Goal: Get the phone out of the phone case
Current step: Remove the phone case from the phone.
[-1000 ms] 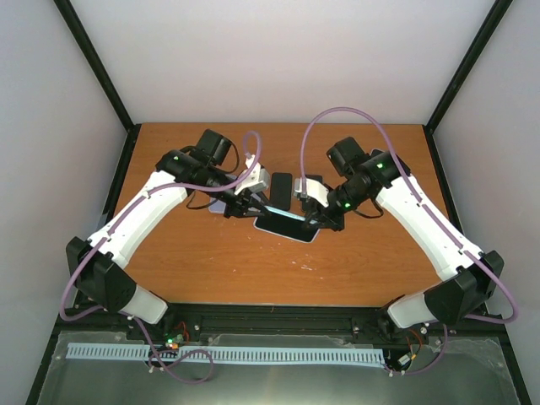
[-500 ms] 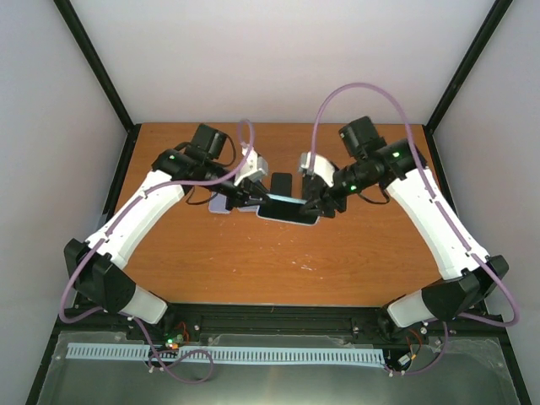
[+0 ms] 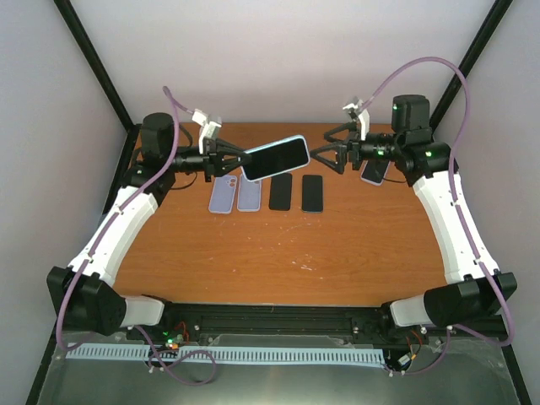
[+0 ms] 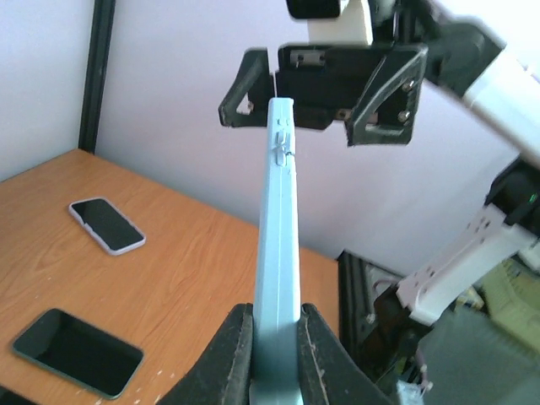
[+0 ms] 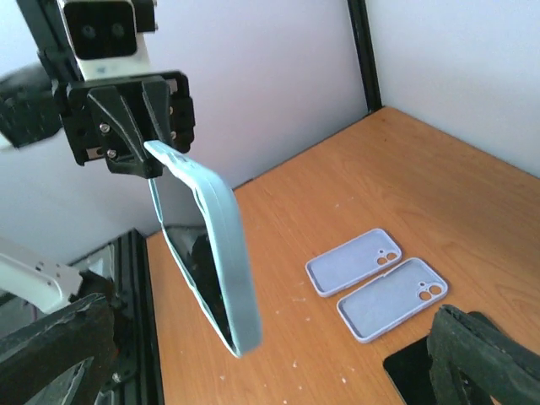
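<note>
clamping one end of the phone (image 3: 274,158) between its two fingers (image 4: 236,359), the left claw (image 3: 234,159) is closed tight on the device. the phone sits in its pale blue phone case (image 4: 278,245) and juts straight out ahead of the claw, held in the air above the table (image 3: 253,261), with its dark screen showing to the overhead camera. the left arm (image 3: 118,228) is stretched far forward along the left side of the table, with its wrist raised and turned inward so the claw points across toward the other arm. from the left wrist the cased phone is seen edge-on, side buttons showing. it rises from between the finger pads toward the right claw (image 3: 329,156), which faces it just beyond the phone's far end and apart from it. the right claw's jaws stand wide and hold nothing, with one finger off to each side of the phone's line. the right arm (image 3: 456,228) mirrors the left, reaching forward along the right side of the table with its wrist lifted and bent inward. below the left claw and the raised phone, two empty lilac cases (image 3: 222,196) lie side by side on the table. next to them, under the gap between the two claws, two dark phones (image 3: 280,191) lie flat. behind the right claw, beneath its wrist, a spare phone (image 3: 374,171) in a light case also lies on the table.
</note>
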You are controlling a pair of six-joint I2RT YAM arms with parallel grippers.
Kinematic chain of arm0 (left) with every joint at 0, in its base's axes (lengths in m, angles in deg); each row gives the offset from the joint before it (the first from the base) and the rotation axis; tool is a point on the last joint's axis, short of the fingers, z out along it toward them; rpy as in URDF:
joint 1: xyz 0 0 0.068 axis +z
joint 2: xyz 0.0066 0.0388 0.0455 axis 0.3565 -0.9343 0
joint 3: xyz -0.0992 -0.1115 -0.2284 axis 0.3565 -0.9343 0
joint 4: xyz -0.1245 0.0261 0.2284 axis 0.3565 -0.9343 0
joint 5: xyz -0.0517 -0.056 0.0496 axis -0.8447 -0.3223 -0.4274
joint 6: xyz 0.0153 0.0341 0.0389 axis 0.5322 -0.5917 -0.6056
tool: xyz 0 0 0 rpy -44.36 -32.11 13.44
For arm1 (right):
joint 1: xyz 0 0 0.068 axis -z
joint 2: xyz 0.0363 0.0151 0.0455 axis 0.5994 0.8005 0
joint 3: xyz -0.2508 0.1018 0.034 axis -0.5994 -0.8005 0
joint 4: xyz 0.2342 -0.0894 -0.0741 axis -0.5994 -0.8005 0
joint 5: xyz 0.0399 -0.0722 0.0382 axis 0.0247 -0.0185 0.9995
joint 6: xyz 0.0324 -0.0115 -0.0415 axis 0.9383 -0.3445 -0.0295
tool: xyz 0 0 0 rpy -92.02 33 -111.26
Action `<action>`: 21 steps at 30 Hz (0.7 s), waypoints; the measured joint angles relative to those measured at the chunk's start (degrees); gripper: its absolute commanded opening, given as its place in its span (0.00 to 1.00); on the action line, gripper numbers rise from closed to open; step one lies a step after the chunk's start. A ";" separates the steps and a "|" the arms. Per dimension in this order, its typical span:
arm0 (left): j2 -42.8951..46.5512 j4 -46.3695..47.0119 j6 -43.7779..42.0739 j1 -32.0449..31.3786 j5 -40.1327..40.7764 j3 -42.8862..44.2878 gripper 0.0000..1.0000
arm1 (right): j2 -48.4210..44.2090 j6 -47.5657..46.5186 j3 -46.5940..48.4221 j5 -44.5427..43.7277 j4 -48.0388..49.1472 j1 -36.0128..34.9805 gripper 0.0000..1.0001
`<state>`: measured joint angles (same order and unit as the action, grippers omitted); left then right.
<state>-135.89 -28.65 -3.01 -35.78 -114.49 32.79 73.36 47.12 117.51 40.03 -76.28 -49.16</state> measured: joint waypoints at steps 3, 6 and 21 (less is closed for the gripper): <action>1.53 11.47 11.37 1.42 -1.05 -3.91 0.01 | -2.23 11.56 -5.75 2.49 12.37 1.53 0.95; 2.45 21.09 21.24 2.32 -0.94 -6.67 0.01 | -3.45 22.88 -10.88 4.13 24.90 1.60 0.93; 3.32 44.59 45.97 2.43 2.54 -11.34 0.01 | -4.76 52.30 -20.68 2.01 58.07 -4.61 0.83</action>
<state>-132.57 15.94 42.95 -33.35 -111.95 21.45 68.59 99.42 96.84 42.04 -18.21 -53.77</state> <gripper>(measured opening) 0.116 0.867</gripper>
